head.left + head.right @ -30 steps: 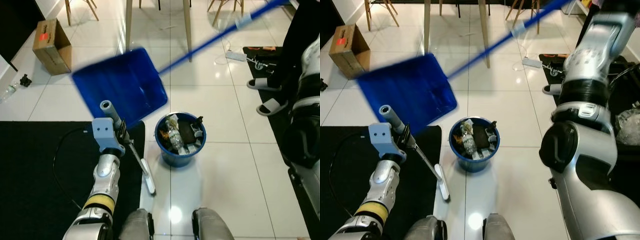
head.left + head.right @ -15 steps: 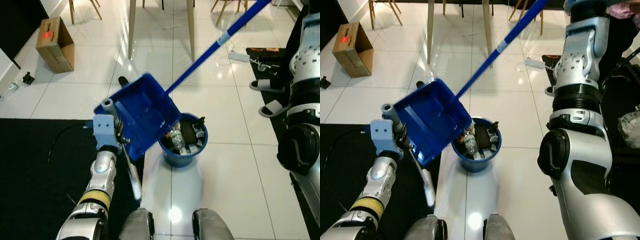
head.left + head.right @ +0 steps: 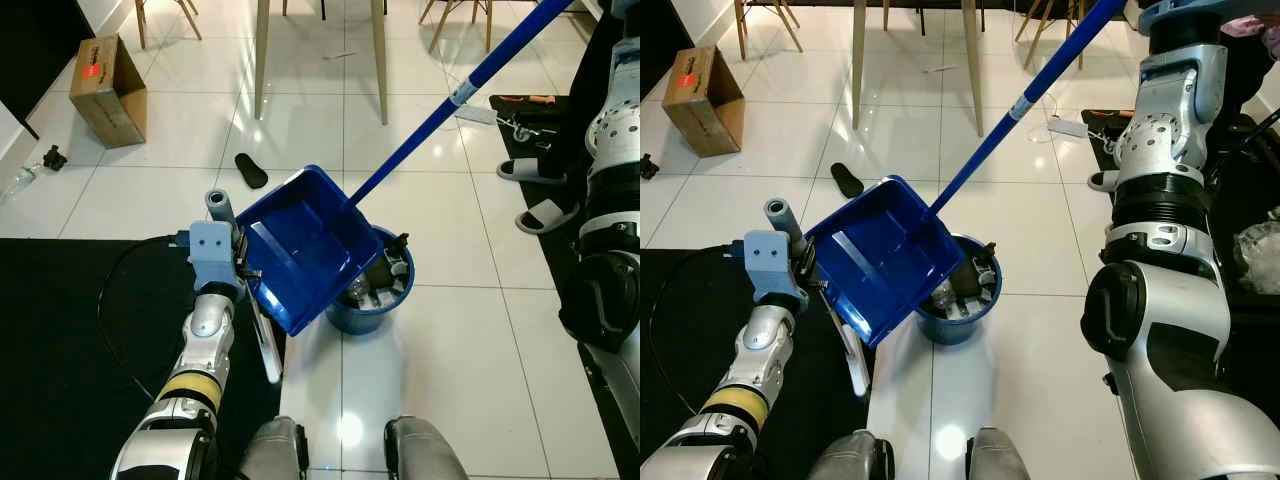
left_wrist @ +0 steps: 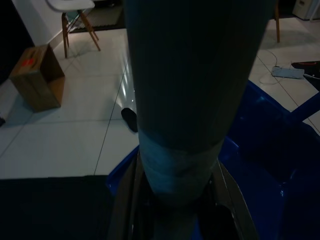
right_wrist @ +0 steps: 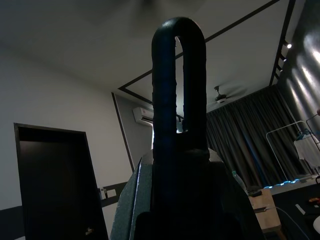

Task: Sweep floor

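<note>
A cardboard box (image 3: 106,88) with a red label, its writing too small to read, stood on the white tiled floor (image 3: 300,130) at the far left, with a dark slipper-like object (image 3: 251,170) lying on the tiles nearer the middle. The left claw (image 3: 243,272) was clenched on the grey handle of a small broom (image 3: 268,350), whose pale head pointed down at the edge of the black mat (image 3: 70,340). Just beside it, the blue dustpan (image 3: 305,245) hung tilted above the blue bin (image 3: 385,290), its open mouth facing down toward the broom and its back edge overlapping the bin's rim. The bin held bottles and other rubbish. The dustpan's long blue pole (image 3: 450,100) ran up to the right, with a pale band partway along. In the right wrist view, the right claw (image 5: 178,150) was apparently closed on a dark looped handle end (image 5: 178,75). Sandals (image 3: 545,212) lay at the far right.
</note>
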Robot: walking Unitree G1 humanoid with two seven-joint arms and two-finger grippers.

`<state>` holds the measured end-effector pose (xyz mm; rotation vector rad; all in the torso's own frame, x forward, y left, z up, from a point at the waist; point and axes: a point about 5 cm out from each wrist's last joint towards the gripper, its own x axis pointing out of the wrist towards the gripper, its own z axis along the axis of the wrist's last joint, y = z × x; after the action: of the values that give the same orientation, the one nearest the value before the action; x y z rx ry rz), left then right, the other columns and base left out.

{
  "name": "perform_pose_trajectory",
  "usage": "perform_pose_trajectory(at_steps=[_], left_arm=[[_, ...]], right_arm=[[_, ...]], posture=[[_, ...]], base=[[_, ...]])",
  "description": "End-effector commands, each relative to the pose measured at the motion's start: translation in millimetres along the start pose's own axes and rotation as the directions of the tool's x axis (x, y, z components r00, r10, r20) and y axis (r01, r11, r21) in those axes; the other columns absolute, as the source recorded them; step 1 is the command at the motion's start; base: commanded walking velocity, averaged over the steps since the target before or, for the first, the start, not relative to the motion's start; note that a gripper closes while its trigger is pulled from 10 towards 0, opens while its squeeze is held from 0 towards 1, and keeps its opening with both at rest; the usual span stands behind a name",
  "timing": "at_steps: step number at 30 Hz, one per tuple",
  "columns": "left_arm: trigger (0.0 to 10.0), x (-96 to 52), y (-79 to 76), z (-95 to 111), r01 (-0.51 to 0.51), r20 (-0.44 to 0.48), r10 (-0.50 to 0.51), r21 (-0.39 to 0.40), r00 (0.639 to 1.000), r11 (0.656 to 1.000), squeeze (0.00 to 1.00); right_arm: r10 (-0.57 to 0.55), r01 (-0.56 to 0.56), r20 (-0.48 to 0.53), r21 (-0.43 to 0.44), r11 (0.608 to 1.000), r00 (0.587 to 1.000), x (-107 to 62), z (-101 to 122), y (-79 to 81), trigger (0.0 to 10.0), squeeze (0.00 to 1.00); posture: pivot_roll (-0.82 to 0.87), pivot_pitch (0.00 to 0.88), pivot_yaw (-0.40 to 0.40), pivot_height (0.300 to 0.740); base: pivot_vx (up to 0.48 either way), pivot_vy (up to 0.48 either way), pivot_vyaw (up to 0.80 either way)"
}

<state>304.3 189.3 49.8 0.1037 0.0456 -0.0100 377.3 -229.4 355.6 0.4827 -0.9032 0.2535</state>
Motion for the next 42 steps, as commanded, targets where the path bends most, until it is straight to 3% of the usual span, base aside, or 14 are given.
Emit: perform_pose_trajectory(at_steps=[1,28,36,38,41,42], left_arm=[[10.0,2.5,3.1,5,0.000,0.026,-0.001,0.036,1.000,0.999,0.00],[10.0,2.7,4.0,7,-0.015,0.037,0.014,0.024,0.999,1.000,0.00],[10.0,2.5,4.1,7,-0.014,0.038,0.013,0.023,0.999,1.000,0.00],[10.0,2.4,3.8,7,-0.013,0.040,0.011,0.028,0.999,1.000,0.00],[10.0,2.2,3.8,6,-0.012,0.040,0.011,0.031,0.999,0.999,0.00],[10.0,1.8,4.6,6,-0.012,0.040,0.010,0.042,0.999,0.999,0.00]], right_arm=[[-0.020,0.020,0.030,-0.001,1.000,0.999,-0.7,5,-3.8,10.0,0.00],[-0.038,0.038,0.016,-0.024,0.999,0.999,-6.3,3,-9.5,10.0,0.00],[-0.100,0.095,-0.067,-0.071,0.993,0.993,-22.7,-11,-22.6,10.0,0.00],[-0.166,0.152,-0.132,-0.115,0.982,0.977,-38.5,-21,-34.8,10.0,0.00],[-0.208,0.185,-0.165,-0.143,0.972,0.964,-48.4,-26,-42.1,10.0,0.00],[-0.266,0.231,-0.197,-0.185,0.955,0.943,-62.3,-31,-52.6,10.0,0.00]], posture=[[0.04,0.000,-0.002,0.740],[0.04,0.000,-0.004,0.740],[0.04,0.000,-0.007,0.740],[0.05,0.000,-0.013,0.740],[0.05,0.000,-0.014,0.740],[0.05,0.000,-0.014,0.740]], base=[[0.000,0.480,0.00],[0.000,0.480,0.00],[0.000,0.480,0.00],[0.000,0.480,0.00],[0.000,0.480,0.00],[0.000,0.439,0.00]])
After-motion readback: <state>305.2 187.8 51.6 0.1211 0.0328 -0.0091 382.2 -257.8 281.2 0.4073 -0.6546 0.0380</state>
